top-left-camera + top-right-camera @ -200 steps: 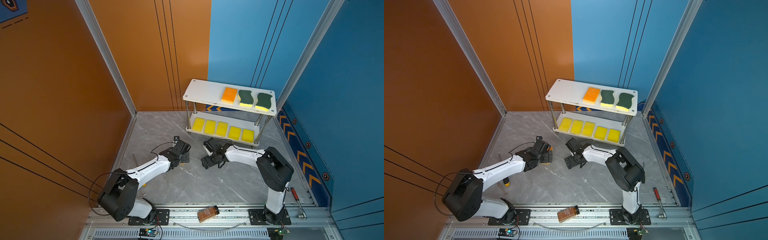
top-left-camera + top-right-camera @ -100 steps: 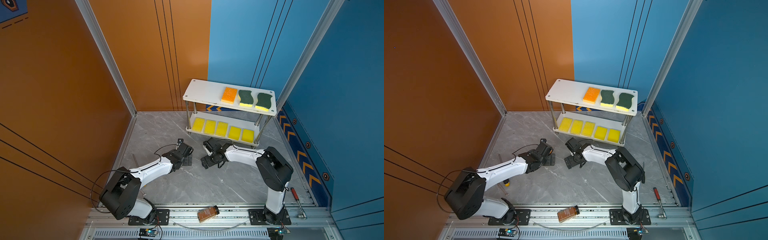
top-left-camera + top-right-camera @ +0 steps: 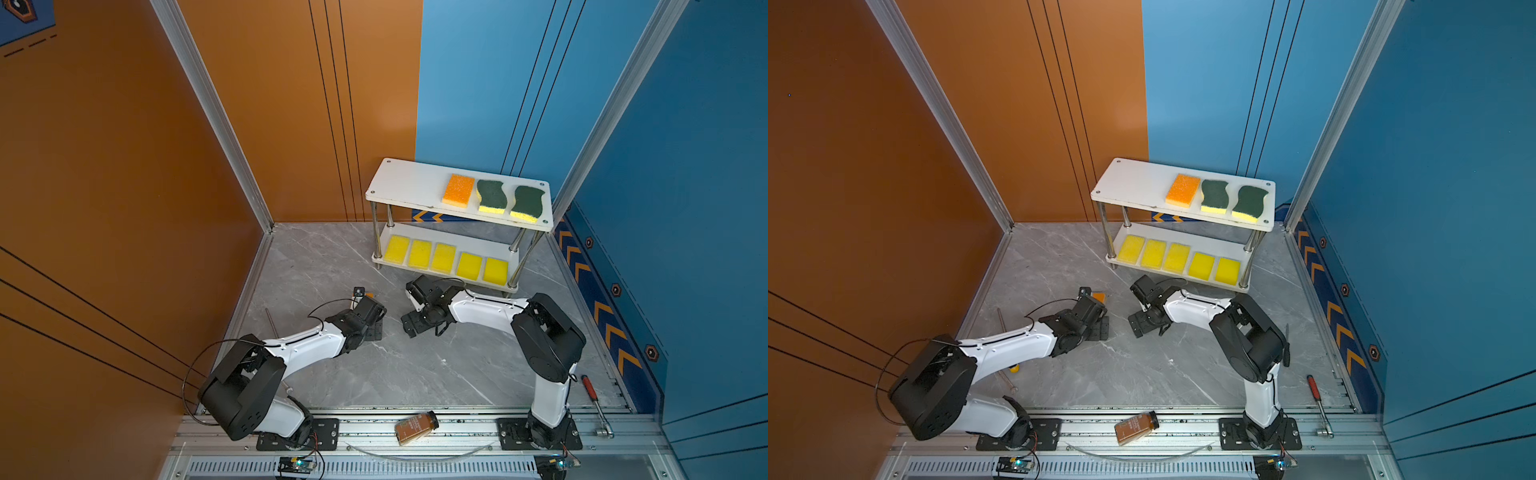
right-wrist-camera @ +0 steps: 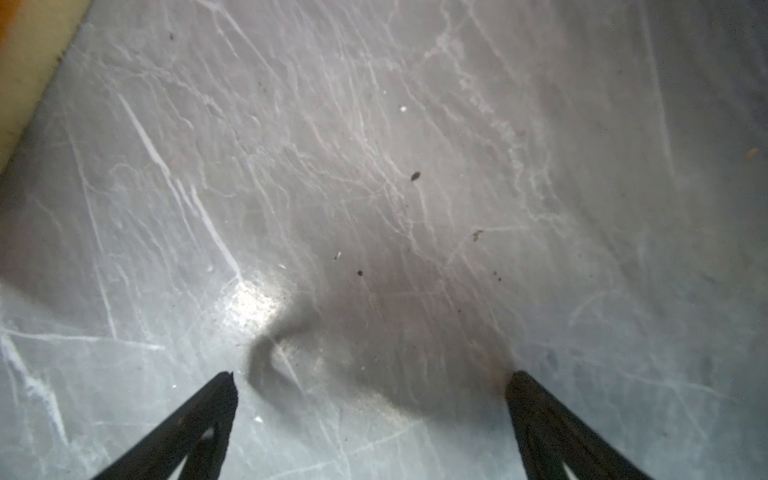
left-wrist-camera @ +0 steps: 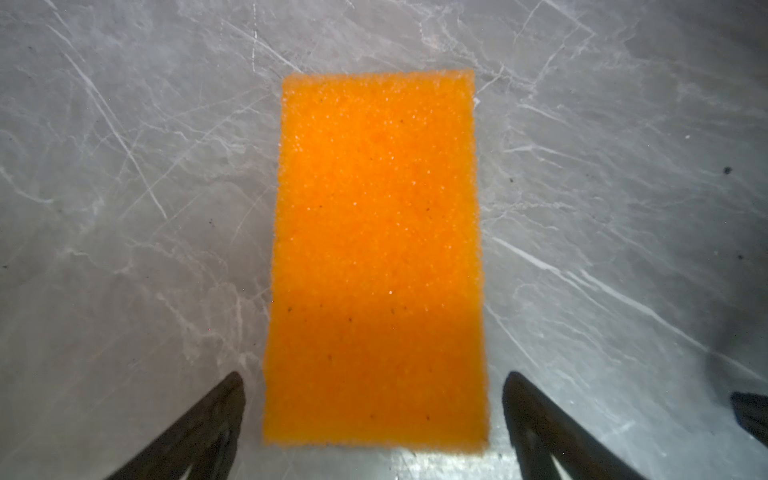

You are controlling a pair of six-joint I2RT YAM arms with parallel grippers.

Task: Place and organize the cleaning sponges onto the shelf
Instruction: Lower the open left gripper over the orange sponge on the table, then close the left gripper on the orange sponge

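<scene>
We see the shelf's top board bare on its left half; an orange sponge and 2 green ones fill the right half. 5 yellow sponges line the lower tier side by side, and 4 posts hem the gap between the boards. The left gripper stands wide, a finger on either side of the floor sponge, with floor showing beside each. The right gripper is spread over bare floor, and between the arms we find open floor
</scene>
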